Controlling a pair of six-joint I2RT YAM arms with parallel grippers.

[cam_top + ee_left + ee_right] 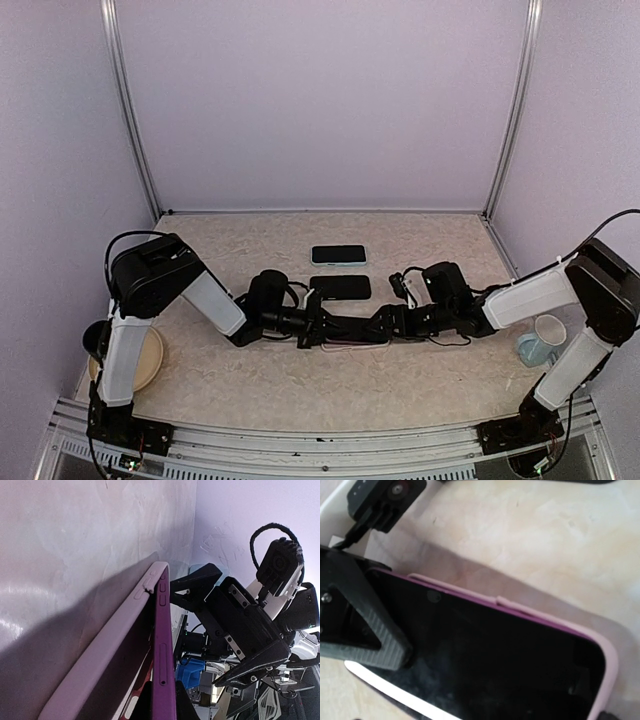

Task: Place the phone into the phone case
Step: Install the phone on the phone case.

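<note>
Arms meet tip to tip over the middle of the counter [400,390], and the phone [485,650] sits between them, low above the surface. Whether its underside touches the counter I cannot tell.

The phone lies in the pink phone case [607,660] with its dark screen up. At the rounded corner in the right wrist view the pink rim wraps the phone. Along one long side, though, the phone's purple edge shows above the pink lip, so that side does not look fully seated. The left wrist view agrees: purple edge and pink wall run side by side, with a dark gap between them.

The left fingers [318,330] are pressed almost together, pinching the left end of the phone itself. The right fingers [367,625] are spread as wide as they go and grip nothing. One grey ribbed left finger lies against the screen near the left end. A right finger is barely in view at the bottom corner of the right wrist picture.

Beyond the arms lie two more handsets, well apart from the work — a black one [340,288] nearer, and one in a pale blue case [338,255] behind it. A beige plate [150,365] sits by the left arm's base and a pale mug [545,338] by the right arm.
</note>
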